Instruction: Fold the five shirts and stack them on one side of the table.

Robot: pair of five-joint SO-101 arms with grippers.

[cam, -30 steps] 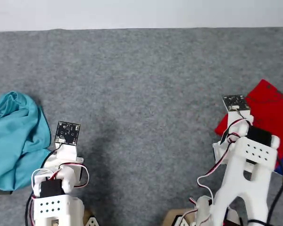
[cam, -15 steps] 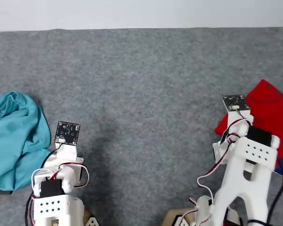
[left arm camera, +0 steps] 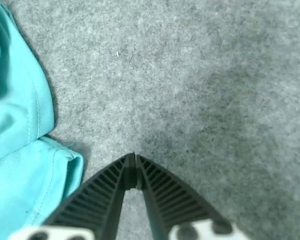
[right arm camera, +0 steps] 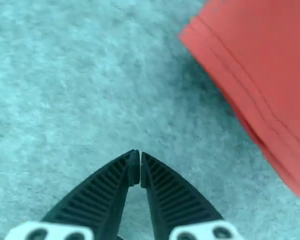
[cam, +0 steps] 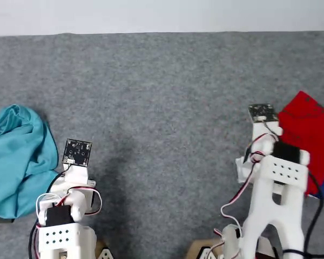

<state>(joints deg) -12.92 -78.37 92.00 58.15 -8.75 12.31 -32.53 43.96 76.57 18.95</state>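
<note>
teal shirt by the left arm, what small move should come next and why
Probably open the left gripper and ease it toward the teal shirt: it lies crumpled right beside that gripper, whose jaws are shut on nothing, while the red shirt already lies flat on the other side.

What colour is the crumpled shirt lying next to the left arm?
The shirt is plain turquoise; the high view shows it best.

1. The tabletop (cam: pixel 167 75) is lit brightly and evenly in the high view, and only soft-edged shadows are cast.
2. A faint darker patch is seen beside the left arm (cam: pixel 70 186).
3. A narrow shadow is thrown along the red shirt (right arm camera: pixel 260 65) edge.
</note>
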